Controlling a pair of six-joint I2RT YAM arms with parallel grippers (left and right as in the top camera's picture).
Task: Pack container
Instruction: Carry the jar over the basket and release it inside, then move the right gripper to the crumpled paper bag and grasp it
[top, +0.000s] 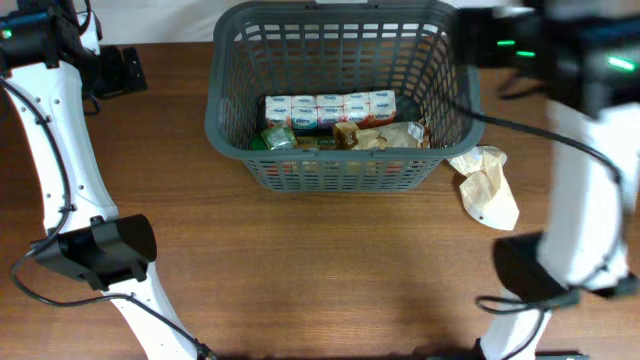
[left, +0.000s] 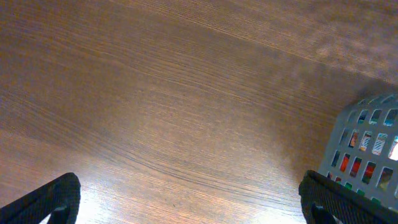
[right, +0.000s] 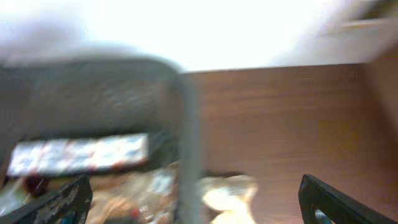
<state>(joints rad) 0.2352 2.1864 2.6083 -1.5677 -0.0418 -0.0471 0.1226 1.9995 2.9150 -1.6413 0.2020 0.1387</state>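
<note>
The container (top: 225, 110) is a large dark grey slotted basket at the back middle of the table. Inside it lie a row of white cartons (top: 330, 108), a green-lidded jar (top: 278, 138) and brown packets (top: 378, 135). My left gripper (top: 122, 70) is open and empty over bare table left of the basket; the left wrist view shows its fingers (left: 186, 202) wide apart and the basket corner (left: 367, 149) at the right. My right gripper (top: 480, 45) is blurred above the basket's right rim. Its fingers (right: 196, 199) are wide apart and empty over the rim (right: 186, 137).
A crumpled tan paper bag (top: 488, 185) lies on the table just right of the basket; it also shows in the right wrist view (right: 227, 194). The arm bases stand at the front left (top: 100, 250) and front right (top: 535, 270).
</note>
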